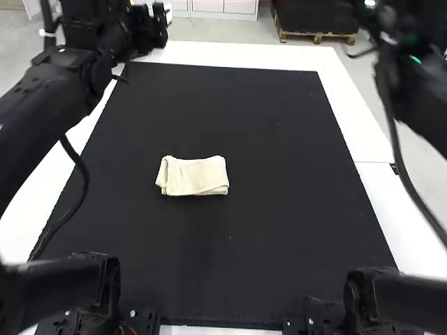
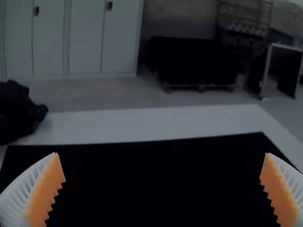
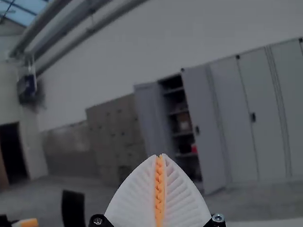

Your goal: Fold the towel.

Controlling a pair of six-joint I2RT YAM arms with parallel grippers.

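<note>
Orange pads (image 2: 47, 191) face each other across a wide gap on the left gripper (image 2: 161, 154), its jaws standing apart with nothing between them. On the right gripper (image 3: 160, 155), the jaws are together, pad against pad, and hold nothing.

Nearer the fixed camera than the left jaws, and well apart from them, the towel (image 1: 195, 176) lies on the black mat (image 1: 209, 105). It is folded into a small, thick rectangle, with layers showing a little out of line at its left end and a slight dip along its far edge. The folding looks done or close to it, so the likeliest harm is an extra touch. If the left jaws come back for a tidy-up and close shallowly, they could pinch just the top layer and peel the fold open. Going in too low, they could push the whole bundle askew across the mat. The right jaws would need to part first, or their joined tips could nudge the stack and spread its layers.

Farther out, the white bench (image 1: 349, 105) borders the mat, and the right arm (image 1: 419, 91) stands beyond the mat's right side, well away from the towel.
</note>
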